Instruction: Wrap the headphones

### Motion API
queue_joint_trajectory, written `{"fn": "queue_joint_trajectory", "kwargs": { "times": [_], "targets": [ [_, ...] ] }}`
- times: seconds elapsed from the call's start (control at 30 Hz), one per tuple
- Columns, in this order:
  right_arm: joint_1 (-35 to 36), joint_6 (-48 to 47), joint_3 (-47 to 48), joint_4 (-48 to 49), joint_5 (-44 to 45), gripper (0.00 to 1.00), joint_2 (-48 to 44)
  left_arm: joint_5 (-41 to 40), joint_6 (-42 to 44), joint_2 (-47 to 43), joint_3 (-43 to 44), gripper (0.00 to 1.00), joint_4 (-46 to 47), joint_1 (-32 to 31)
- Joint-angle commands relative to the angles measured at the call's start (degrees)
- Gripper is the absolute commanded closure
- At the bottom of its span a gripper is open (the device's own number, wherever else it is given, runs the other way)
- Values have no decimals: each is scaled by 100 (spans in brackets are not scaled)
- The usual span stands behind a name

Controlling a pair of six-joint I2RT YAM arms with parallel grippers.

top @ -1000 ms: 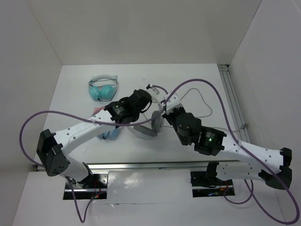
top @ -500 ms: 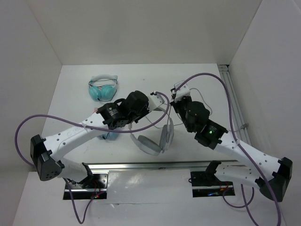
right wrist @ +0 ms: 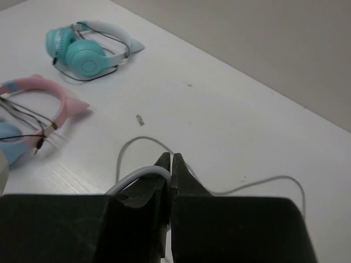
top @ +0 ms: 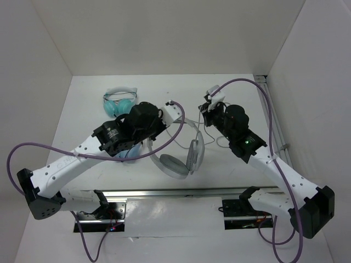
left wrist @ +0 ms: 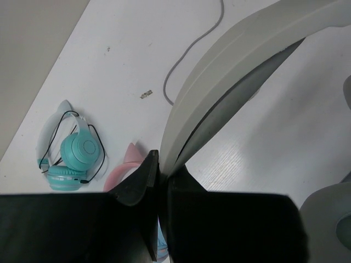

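Observation:
The light grey-white headphones [top: 184, 160] hang from my left gripper [top: 174, 108], which is shut on the wide headband [left wrist: 236, 71]; the grey ear cups sit low near the table's front middle. In the left wrist view my left gripper [left wrist: 160, 164] pinches the band's edge. My right gripper [top: 208, 106] is to the right of the left one, raised above the table. In the right wrist view my right gripper [right wrist: 171, 161] is shut on the thin grey cable [right wrist: 137, 178], which loops out of the jaws. More cable lies on the table [right wrist: 258, 183].
A teal pair with a white headband [top: 118, 102] lies at the back left, also in the right wrist view [right wrist: 82, 52]. A pink-banded pair [right wrist: 38, 101] lies mostly hidden under my left arm [top: 129, 155]. An aluminium rail [top: 271, 120] runs along the right edge. White walls enclose the table.
My right gripper has moved back with the cable. My left arm has swung, carrying the headphones to the right; the ear cups now hang nearer the front middle.

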Motion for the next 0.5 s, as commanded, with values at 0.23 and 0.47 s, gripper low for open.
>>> {"fn": "queue_joint_trajectory", "kwargs": {
  "times": [0.23, 0.47],
  "targets": [
    [-776, 858, -409, 1709, -2861, 94, 595, 18, -872, -479, 732, 100, 988, -125],
    [-776, 1886, -866, 3573, -3686, 75, 1527, -774, -1717, -664, 961, 100, 1594, -125]
  ]
}}
